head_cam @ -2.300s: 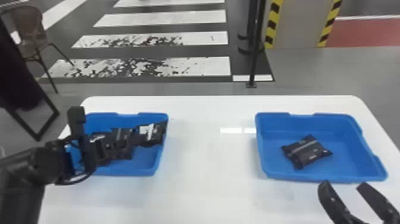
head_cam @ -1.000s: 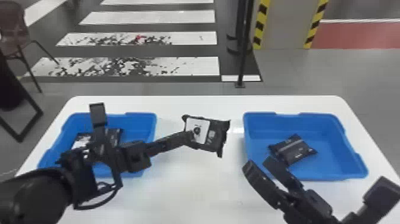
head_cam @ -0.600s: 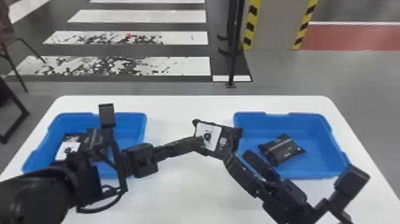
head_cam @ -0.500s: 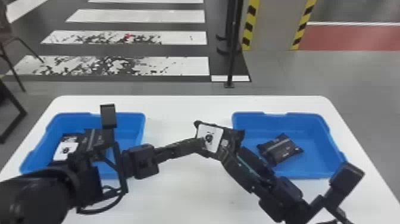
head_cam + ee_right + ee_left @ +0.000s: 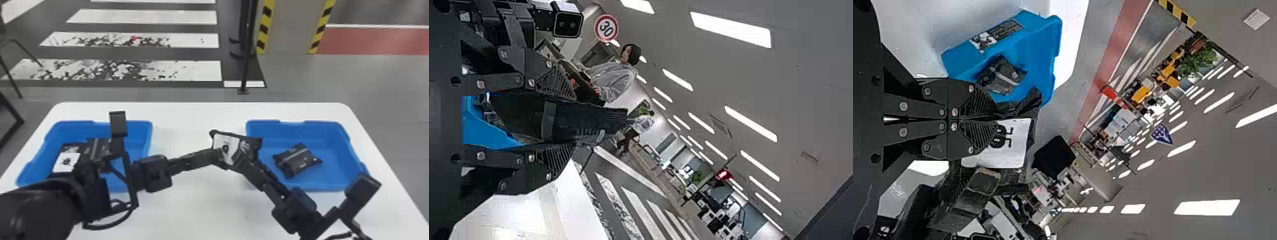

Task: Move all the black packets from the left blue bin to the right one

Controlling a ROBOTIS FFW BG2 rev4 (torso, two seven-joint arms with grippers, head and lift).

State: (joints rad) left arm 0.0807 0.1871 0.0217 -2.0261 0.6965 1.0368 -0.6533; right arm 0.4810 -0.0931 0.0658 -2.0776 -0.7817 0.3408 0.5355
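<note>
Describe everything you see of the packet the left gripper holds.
The packet is black and looks like soft film, crumpled along its edges, with a white label carrying dark marks. It is held tilted above the white table, near the right blue bin. The left gripper pinches it; the right gripper's open fingers stand on either side, contact unclear.

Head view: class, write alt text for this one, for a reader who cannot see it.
The robot's left claw holds a black packet with a white label above a white table, between two blue bins, the right claw at it too. The left bin holds more black packets; the right, one.
</note>
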